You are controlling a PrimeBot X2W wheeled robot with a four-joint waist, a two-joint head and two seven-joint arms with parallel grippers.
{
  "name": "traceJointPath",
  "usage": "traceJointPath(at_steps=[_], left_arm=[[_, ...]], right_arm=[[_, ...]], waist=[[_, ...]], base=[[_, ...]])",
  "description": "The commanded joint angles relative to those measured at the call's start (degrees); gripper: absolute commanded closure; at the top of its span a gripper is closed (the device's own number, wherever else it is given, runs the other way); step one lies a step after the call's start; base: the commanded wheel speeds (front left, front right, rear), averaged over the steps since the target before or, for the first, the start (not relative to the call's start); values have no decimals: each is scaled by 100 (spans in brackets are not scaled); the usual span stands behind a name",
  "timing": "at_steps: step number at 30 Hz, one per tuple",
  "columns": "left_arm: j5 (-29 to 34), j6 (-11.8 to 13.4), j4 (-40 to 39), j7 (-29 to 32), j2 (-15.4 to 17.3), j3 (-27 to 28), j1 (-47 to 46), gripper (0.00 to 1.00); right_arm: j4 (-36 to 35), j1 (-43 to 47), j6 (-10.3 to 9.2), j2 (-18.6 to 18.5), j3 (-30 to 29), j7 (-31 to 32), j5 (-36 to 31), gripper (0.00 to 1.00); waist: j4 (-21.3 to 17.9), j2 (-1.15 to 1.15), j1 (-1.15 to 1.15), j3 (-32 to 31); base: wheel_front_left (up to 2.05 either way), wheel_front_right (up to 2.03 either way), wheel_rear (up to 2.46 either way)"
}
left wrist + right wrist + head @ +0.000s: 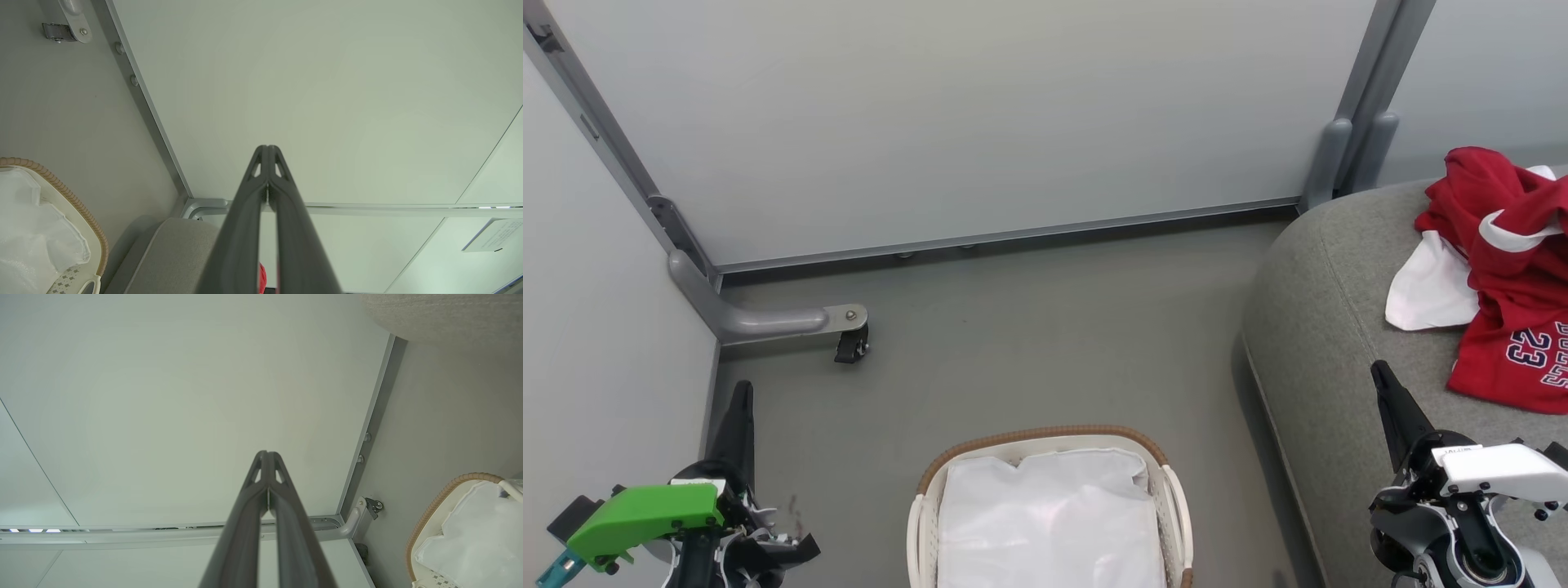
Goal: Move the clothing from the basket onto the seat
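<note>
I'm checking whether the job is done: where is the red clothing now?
In the head view the clothing lies heaped on the seat at the far right, just beyond the right pincer; the basket sits lower centre, apart from it.

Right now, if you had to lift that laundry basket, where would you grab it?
Probably the basket by its right side handle, coming straight down: that white loop seems to stand clear of the cloth liner, leaving a gap for one finger.

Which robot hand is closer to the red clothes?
Right. The right hand is just left of the red clothes, by the sofa. The left hand is far off, on the other side of the basket.
</note>
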Motion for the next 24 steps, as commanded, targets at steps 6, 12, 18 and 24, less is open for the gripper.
traceJointPath(at_steps=[6, 12, 18, 24], left_arm=[[2, -32, -7, 25, 20, 17, -58, 100], [3, -32, -7, 26, 19, 17, -58, 100], [4, -32, -7, 27, 18, 17, -58, 100], [5, -32, -8, 27, 18, 18, -58, 100]], right_arm=[[-17, 60, -3, -36, -13, 9, 18, 100], [-17, 60, -4, -36, -13, 9, 19, 100], [-17, 60, -3, -36, -13, 9, 19, 100], [-17, 60, -3, -36, -13, 8, 19, 100]], waist=[[0, 0, 0, 0], [0, 0, 0, 0], [0, 0, 0, 0], [0, 0, 0, 0]], base=[[0, 0, 0], [0, 0, 0], [0, 0, 0], [0, 0, 0]])
